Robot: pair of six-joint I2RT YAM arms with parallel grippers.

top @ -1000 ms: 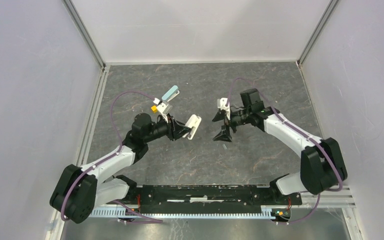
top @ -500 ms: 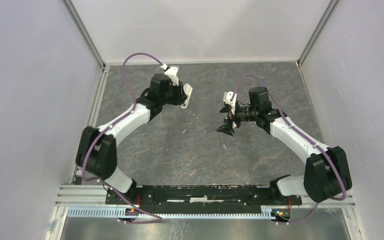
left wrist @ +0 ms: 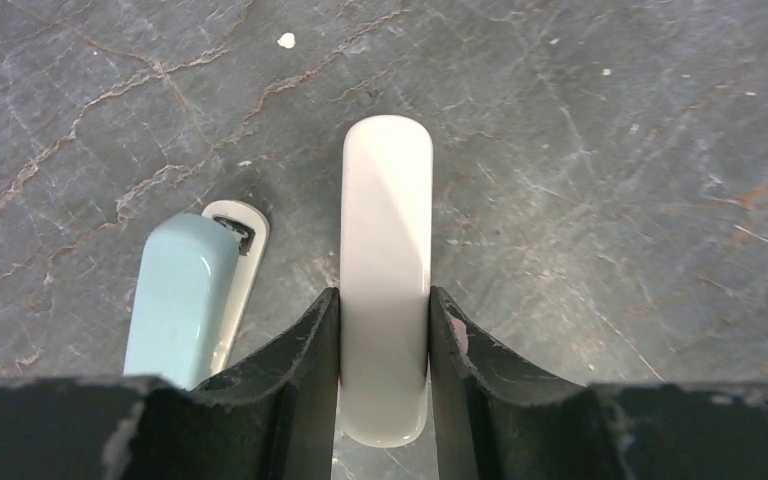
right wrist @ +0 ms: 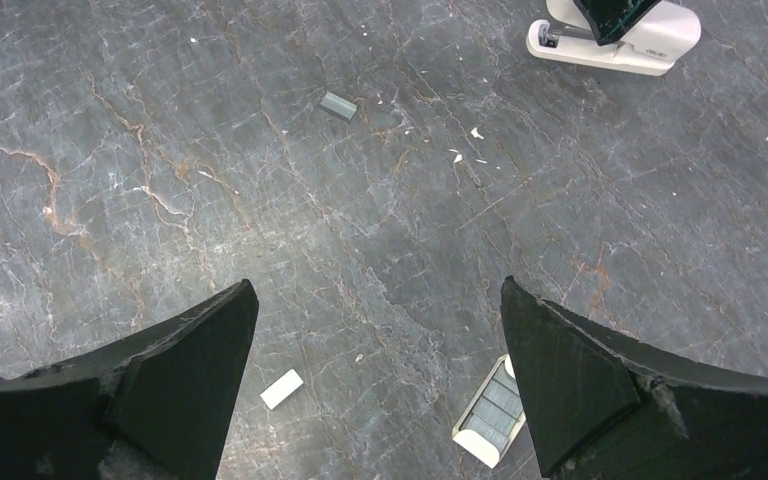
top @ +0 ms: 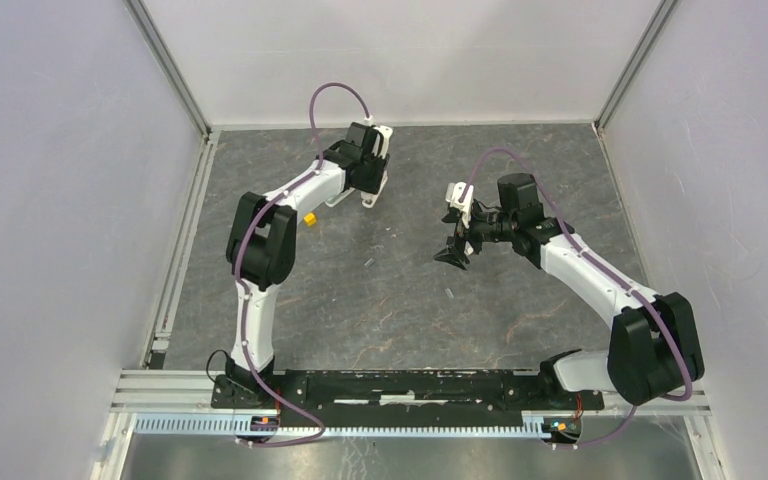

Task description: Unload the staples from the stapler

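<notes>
Top external: fixed, high above and behind the arm bases at the near edge of the table. Faces forward and down. The whole table is in frame, far edge at top. This is the farthest view.

Left wrist: sits on the left gripper, out by the far edge, left of centre. Looks down past its own fingers, very close to the surface. White oblong thing and teal oblong thing fill only a small part of the frame.

Right wrist: on the right gripper, higher off the table, facing down and across toward the left side. Its top right corner catches the same white oblong thing. The overhead view takes in both grippers.
</notes>
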